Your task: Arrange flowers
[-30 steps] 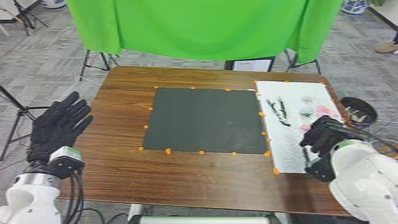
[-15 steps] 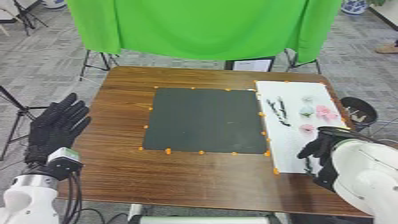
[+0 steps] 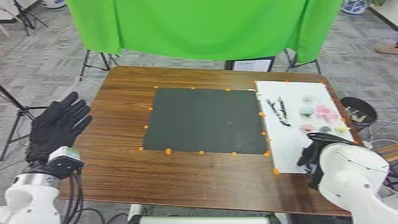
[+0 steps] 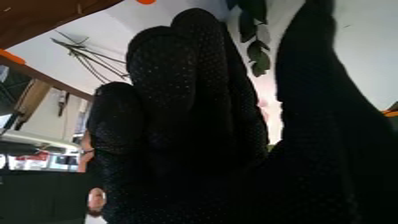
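The pink flower (image 3: 326, 114) and the dark branches (image 3: 279, 111) lie on the white sheet (image 3: 286, 142), spread out, I think, for easier picking. Above the sheet's near right part, the right hand (image 3: 313, 152) is mostly closed, with nothing visibly gripped. Left of the sheet, the dark mat (image 3: 204, 120) probably receives the arrangement.

Even, bright light covers the brown wooden desk (image 3: 178, 175) in the head view. In the right wrist view, the foreground is deeply shadowed against pale glare.
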